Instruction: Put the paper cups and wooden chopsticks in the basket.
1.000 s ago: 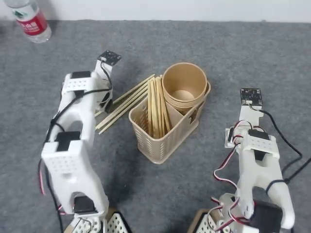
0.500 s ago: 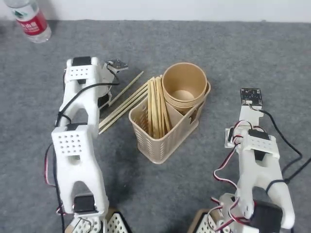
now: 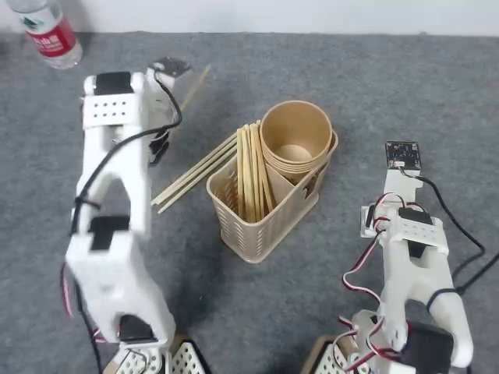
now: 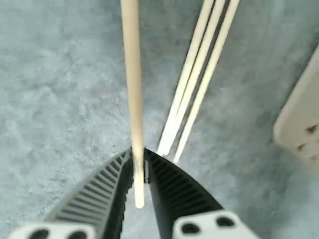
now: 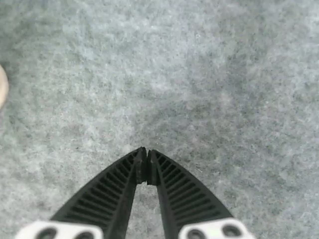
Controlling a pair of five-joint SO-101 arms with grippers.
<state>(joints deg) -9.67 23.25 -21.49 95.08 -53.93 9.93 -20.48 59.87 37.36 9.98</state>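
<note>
Now my left jaws pinch one pale wooden chopstick [image 4: 130, 74] lengthwise; the beige plastic basket [image 3: 257, 230] lies to their right.

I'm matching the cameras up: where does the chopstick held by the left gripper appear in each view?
High view: chopstick slants at upper left, up-left of the basket.
Left wrist view: chopstick runs straight out from the shut left gripper.
Right wrist view: carpet beyond the shut right gripper.
Shared landmark: loose chopsticks lying on the carpet, beside the held one in the left wrist view.
</note>
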